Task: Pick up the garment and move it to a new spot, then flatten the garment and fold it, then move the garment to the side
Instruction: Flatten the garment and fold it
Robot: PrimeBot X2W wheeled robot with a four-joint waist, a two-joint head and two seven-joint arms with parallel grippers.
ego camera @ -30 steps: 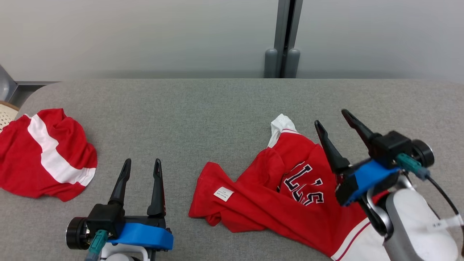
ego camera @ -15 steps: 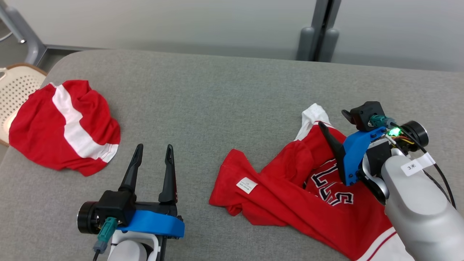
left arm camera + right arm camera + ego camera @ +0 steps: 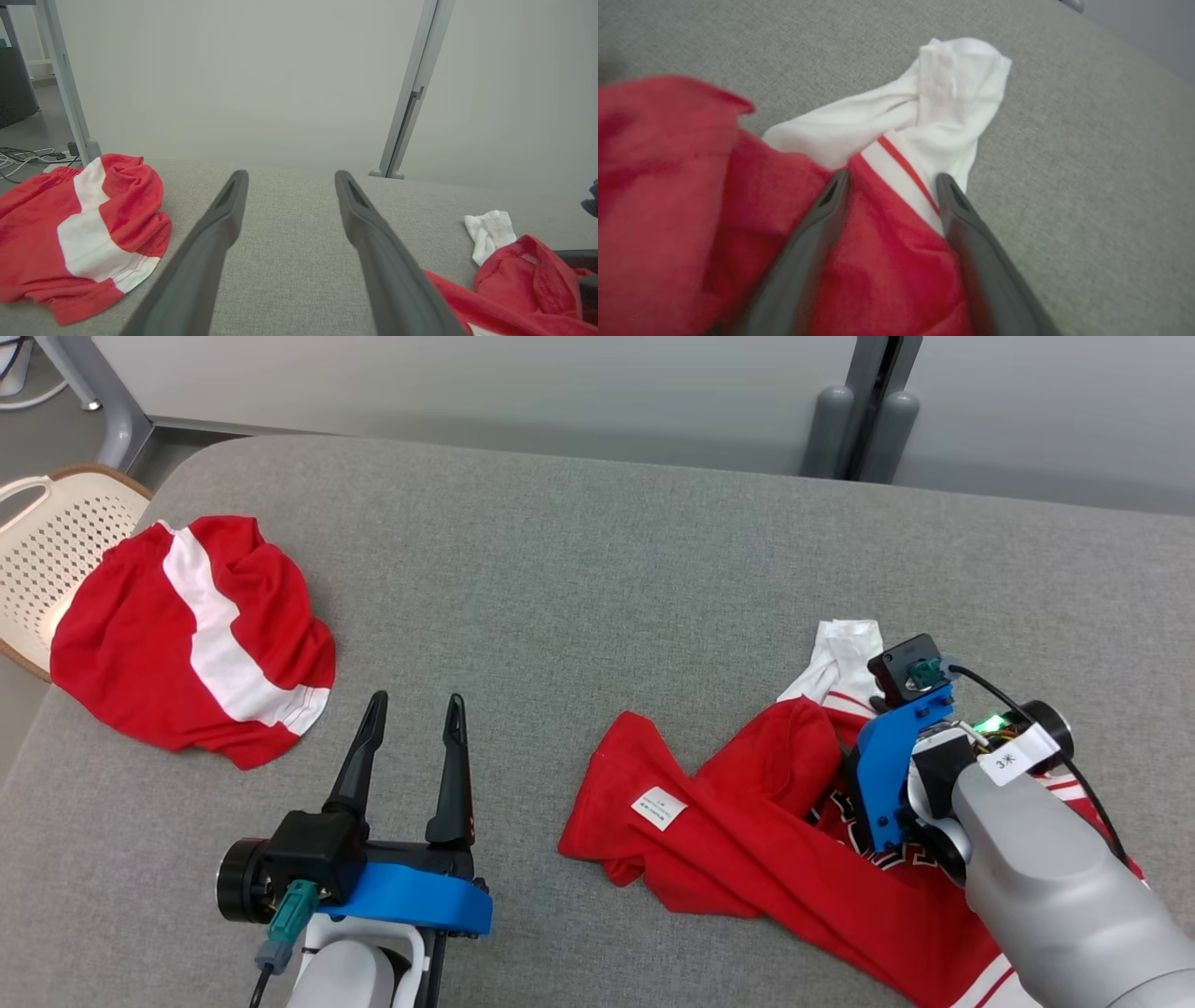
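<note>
Two grippers work over a grey woven fabric surface (image 3: 560,569). The task's thing, a crumpled red cloth jersey with a white sleeve and dark lettering (image 3: 747,840), lies at the lower right of the head view, with a small white label (image 3: 659,807) on its left part. The right gripper (image 3: 893,177) points down into it. In the right wrist view its two dark fingers stand apart, astride a fold of red cloth just below the white, red-striped sleeve cuff. The pincer is spread and nothing is pinched between the fingers. Whether the tips press the cloth cannot be told.

The left gripper (image 3: 416,698) sits at the lower left centre of the head view, jaws wide and empty, well apart from the jersey.

A second crumpled red garment with a broad white stripe (image 3: 187,644) lies at the left of the head view, beside a white perforated plastic basket (image 3: 56,523) at the upper left edge.
</note>
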